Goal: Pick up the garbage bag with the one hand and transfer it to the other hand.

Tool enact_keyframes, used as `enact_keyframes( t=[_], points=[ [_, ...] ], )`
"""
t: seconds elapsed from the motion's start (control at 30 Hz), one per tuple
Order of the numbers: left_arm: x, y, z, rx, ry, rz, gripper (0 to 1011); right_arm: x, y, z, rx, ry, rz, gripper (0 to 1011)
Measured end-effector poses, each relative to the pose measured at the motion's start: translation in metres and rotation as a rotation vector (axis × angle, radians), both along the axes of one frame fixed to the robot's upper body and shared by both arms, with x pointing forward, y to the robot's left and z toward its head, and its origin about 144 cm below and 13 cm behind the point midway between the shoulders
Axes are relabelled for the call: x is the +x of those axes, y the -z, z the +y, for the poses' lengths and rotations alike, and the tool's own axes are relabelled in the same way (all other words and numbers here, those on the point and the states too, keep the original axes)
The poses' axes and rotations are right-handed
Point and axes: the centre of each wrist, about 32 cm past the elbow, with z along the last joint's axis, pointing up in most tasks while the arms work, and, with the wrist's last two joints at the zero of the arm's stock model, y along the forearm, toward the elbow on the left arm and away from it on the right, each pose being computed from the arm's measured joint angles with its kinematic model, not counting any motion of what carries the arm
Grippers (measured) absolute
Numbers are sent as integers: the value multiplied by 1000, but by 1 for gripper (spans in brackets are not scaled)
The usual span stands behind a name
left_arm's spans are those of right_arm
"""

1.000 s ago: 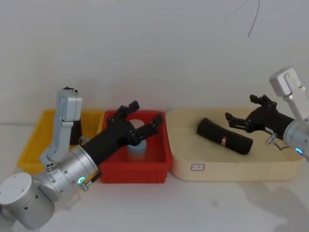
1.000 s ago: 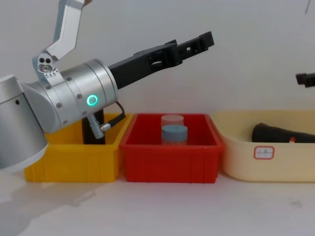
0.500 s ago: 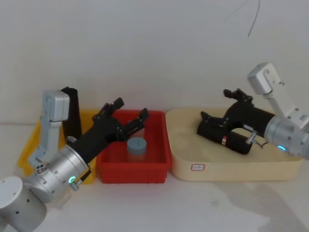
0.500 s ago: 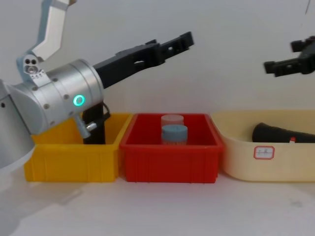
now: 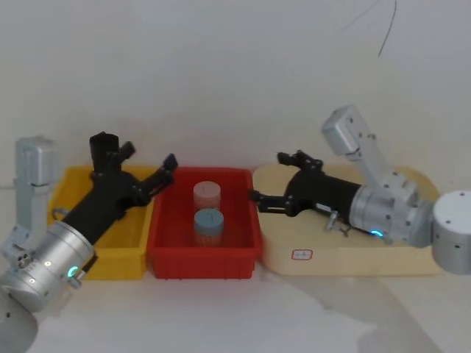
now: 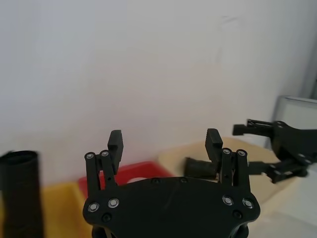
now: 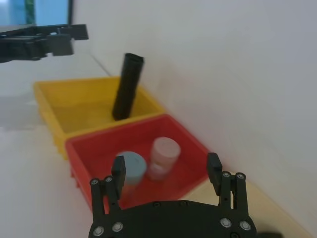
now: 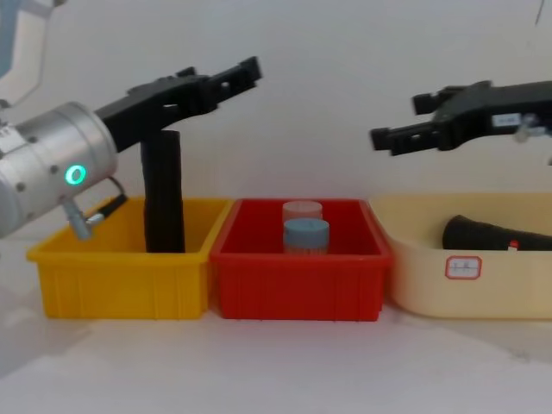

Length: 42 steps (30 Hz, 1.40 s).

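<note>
Matte-black garbage bag [image 8: 162, 191], a long thick cylinder; stands upright in yellow bin [image 8: 121, 269]. Green-ringed left gripper [image 5: 148, 156], fingers spread, raised near roll's top, not around it. Blue-ringed right gripper [image 5: 266, 176], fingers spread, empty, well apart from roll.

Garbage bag [image 8: 163, 190] upright in open yellow bin [image 8: 121, 276]

Black left gripper [image 5: 147, 154], right gripper [image 5: 266, 176]; 2 silver-grey arms [image 5: 55, 257]; green ring [image 5: 71, 272], seemingly blue ring [image 5: 375, 235].
</note>
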Motion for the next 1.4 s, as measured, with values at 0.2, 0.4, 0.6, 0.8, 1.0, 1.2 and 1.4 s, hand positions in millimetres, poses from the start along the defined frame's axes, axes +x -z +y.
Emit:
enact_keyframes(
  t=[0.2, 0.4, 0.6, 0.8, 1.0, 1.2, 1.4],
  points=[
    [-6, 0, 16, 6, -94, -7, 1000, 11, 7, 15, 25, -61, 42, 1001],
    [-11, 0, 31, 12, -181, -11, 1000, 20, 12, 23, 50, -96, 78, 1001],
    [-17, 1, 47, 19, -273, -16, 1000, 30, 16, 29, 75, -118, 116, 1001],
    [-21, 1, 59, 25, -337, -22, 1000, 39, 20, 32, 89, -123, 157, 1001],
    [-24, 1, 66, 28, -370, -25, 1000, 48, 25, 34, 93, -124, 194, 1001],
    [-26, 1, 71, 31, -397, -28, 1000, 60, 34, 39, 85, -130, 237, 1001],
    [-27, 1, 73, 32, -410, -29, 1000, 71, 42, 44, 68, -138, 271, 1001]
  ],
)
